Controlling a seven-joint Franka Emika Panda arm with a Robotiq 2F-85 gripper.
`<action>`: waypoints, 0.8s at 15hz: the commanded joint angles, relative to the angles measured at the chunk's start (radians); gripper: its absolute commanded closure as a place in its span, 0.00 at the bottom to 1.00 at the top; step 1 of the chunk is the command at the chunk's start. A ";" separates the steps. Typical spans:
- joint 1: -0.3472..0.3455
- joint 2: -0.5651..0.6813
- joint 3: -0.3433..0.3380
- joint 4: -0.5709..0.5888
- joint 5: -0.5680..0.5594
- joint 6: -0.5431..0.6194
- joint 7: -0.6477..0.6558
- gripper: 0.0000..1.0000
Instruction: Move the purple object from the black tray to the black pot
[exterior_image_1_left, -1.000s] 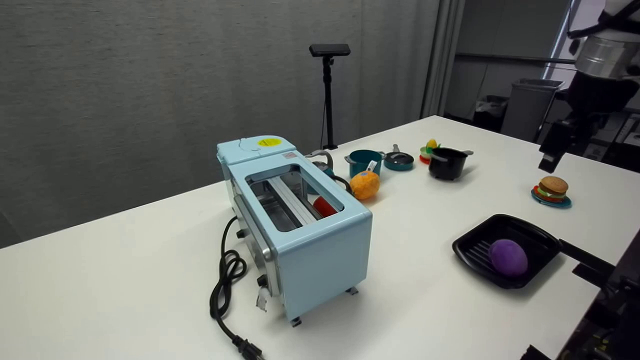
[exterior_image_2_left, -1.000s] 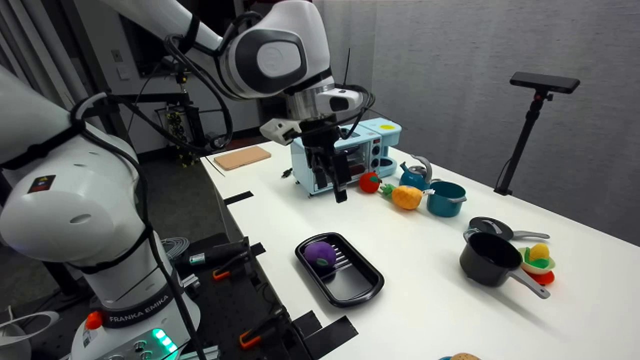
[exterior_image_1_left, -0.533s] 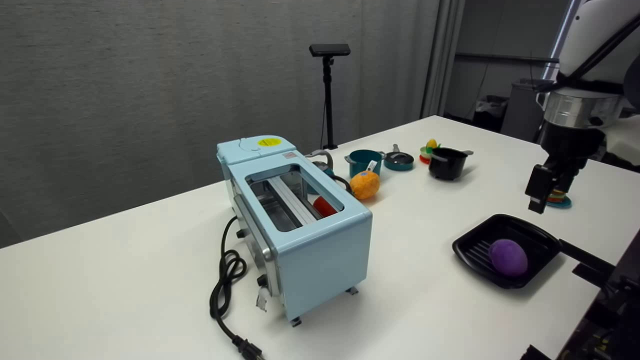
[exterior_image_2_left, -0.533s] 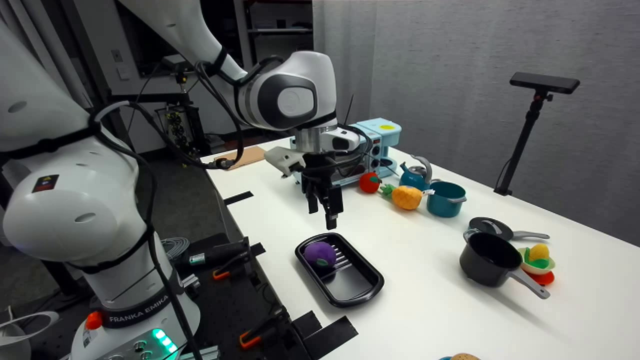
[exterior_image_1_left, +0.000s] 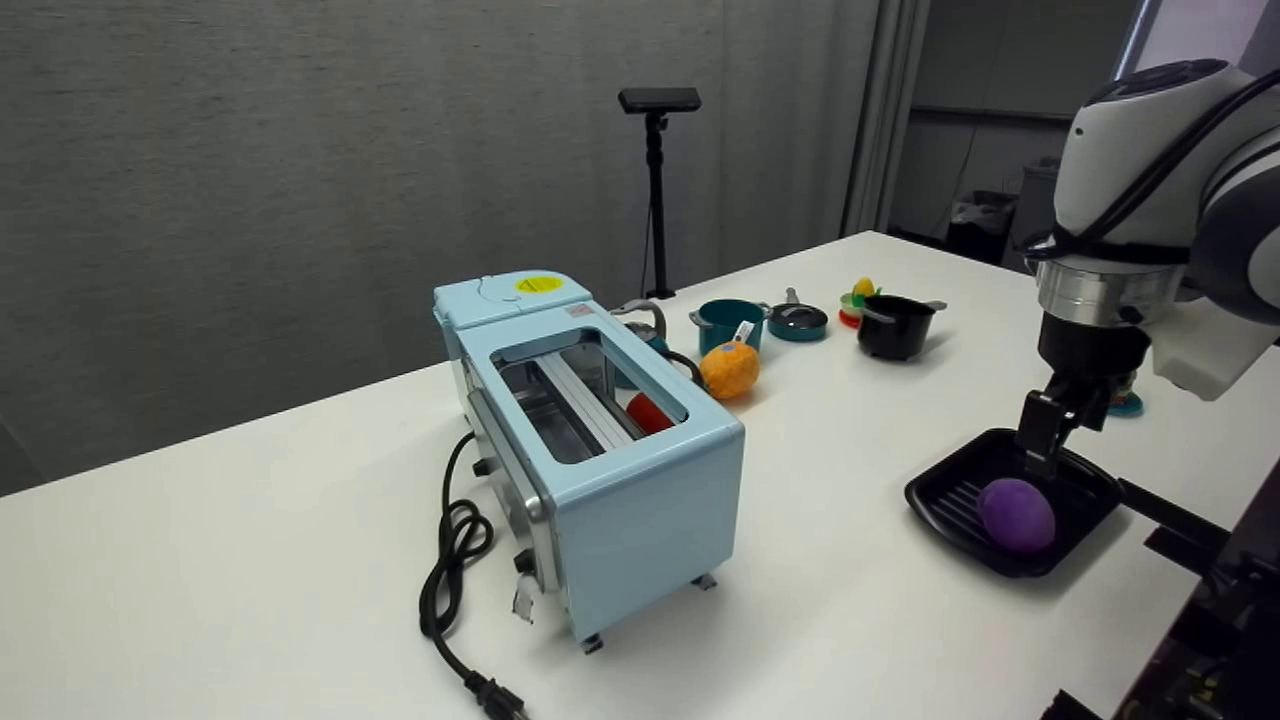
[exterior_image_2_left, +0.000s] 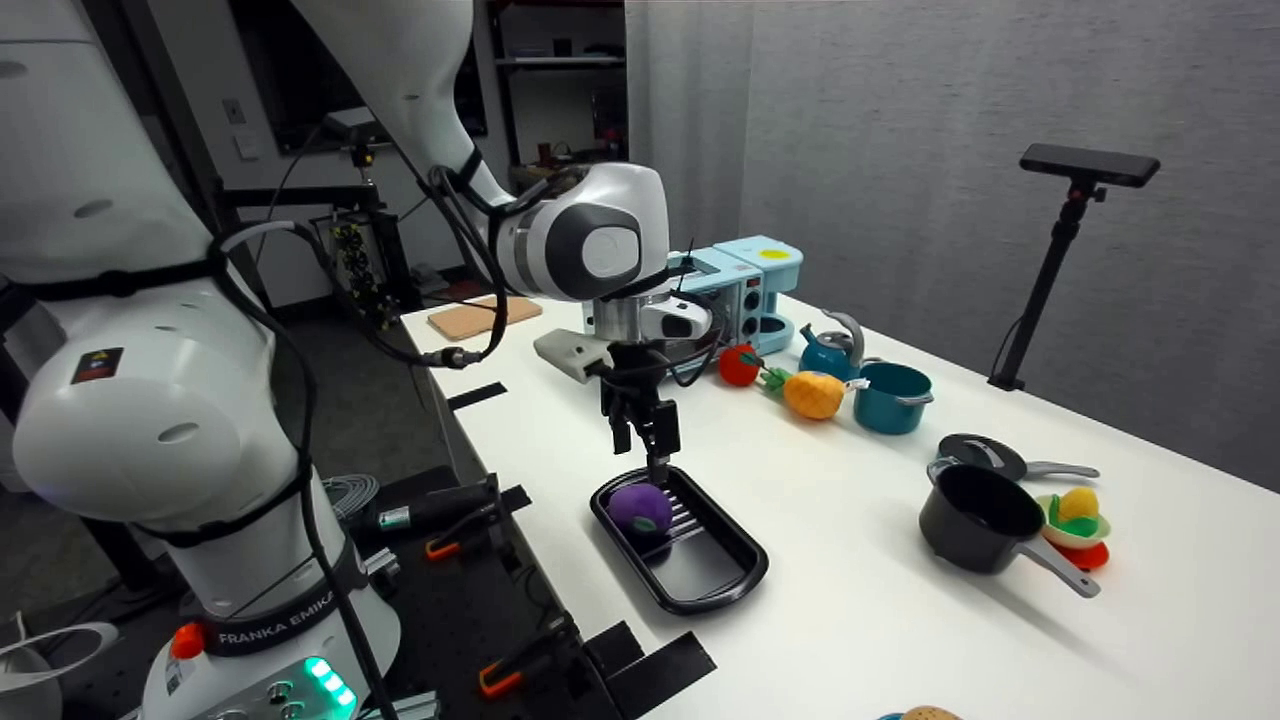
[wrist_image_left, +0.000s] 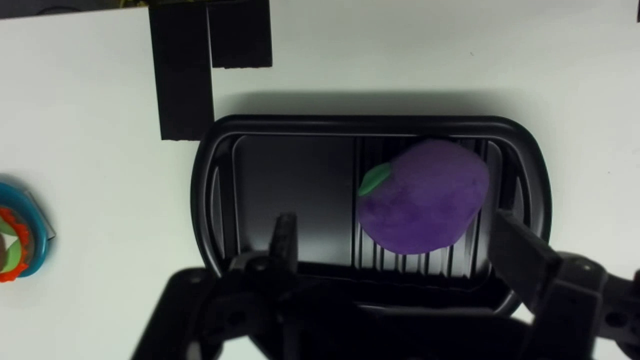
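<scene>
The purple object (exterior_image_1_left: 1017, 516) is a rounded lump with a green leaf. It lies at one end of the black tray (exterior_image_1_left: 955, 490), on the ridged part, in both exterior views (exterior_image_2_left: 640, 509) and the wrist view (wrist_image_left: 425, 195). The tray also shows in the wrist view (wrist_image_left: 295, 190). My gripper (exterior_image_1_left: 1066, 445) points down just above the tray beside the purple object. In the wrist view, my gripper (wrist_image_left: 394, 218) is open, its fingers wide apart and empty, with the lump slightly beyond them. The black pot (exterior_image_2_left: 965, 535) stands upright across the table, its long grey handle pointing outward.
A light blue toaster oven (exterior_image_1_left: 640, 520) stands on the table. A toy pineapple (exterior_image_2_left: 813, 395), teal pot (exterior_image_2_left: 890, 400), lidded pan (exterior_image_2_left: 975, 455) and bowl with a lemon (exterior_image_2_left: 1078, 505) stand along the far side. A toy burger (wrist_image_left: 12, 245) sits near the tray. Black tape (wrist_image_left: 182, 75) marks the table edge.
My gripper has come down and across from high above the table to just over the tray, staying open. The purple object, tray and pot have not moved.
</scene>
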 joint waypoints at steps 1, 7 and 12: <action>0.025 0.081 -0.002 0.032 -0.128 0.059 0.129 0.00; 0.074 0.173 -0.038 0.077 -0.245 0.085 0.254 0.00; 0.115 0.224 -0.076 0.107 -0.251 0.086 0.284 0.00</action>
